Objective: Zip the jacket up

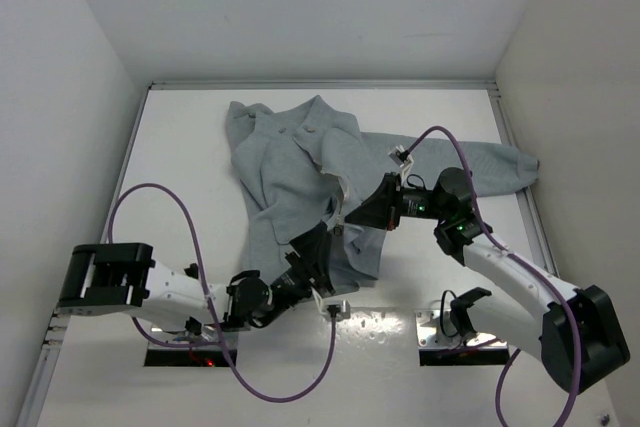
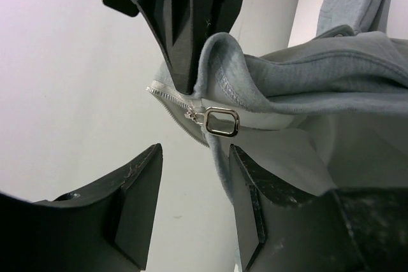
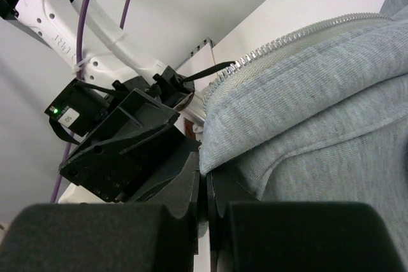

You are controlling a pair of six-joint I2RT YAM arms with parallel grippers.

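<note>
Top view: large light grey soft fabric jacket (image 1: 290,162) lies rumpled mid-table on the flat white table (image 1: 180,147), with one sleeve thrown out to the right. Both arms meet at its lower front edge. The black two-finger left gripper (image 1: 318,247) comes in from below and the black two-finger right gripper (image 1: 358,215) from the right, tips close together.

Left wrist view: left jaws are half open and hold nothing. The small silver rectangular zipper pull (image 2: 222,122) hangs just above the gap, close to the right-hand finger and not between the pads. The right gripper's tip pinches the hem just above the pull. The white row of zipper teeth (image 2: 169,97) runs off to the left from there.

Right wrist view: right jaws are fully closed on the folded front edge of the jacket. Fabric bulges out of the slit and the teeth run along the fold above.

Risks as we see them:
- The pull is small and dangling. If the left jaws close off-centre they'll get hem fabric or air.
- The right pinch sits very near the pull, so the fingers may collide on approach.
- If the right grip slips, tension drops and the slider jams or bunches the fabric.
- We can't tell whether both tooth rows are engaged in the slider.
</note>
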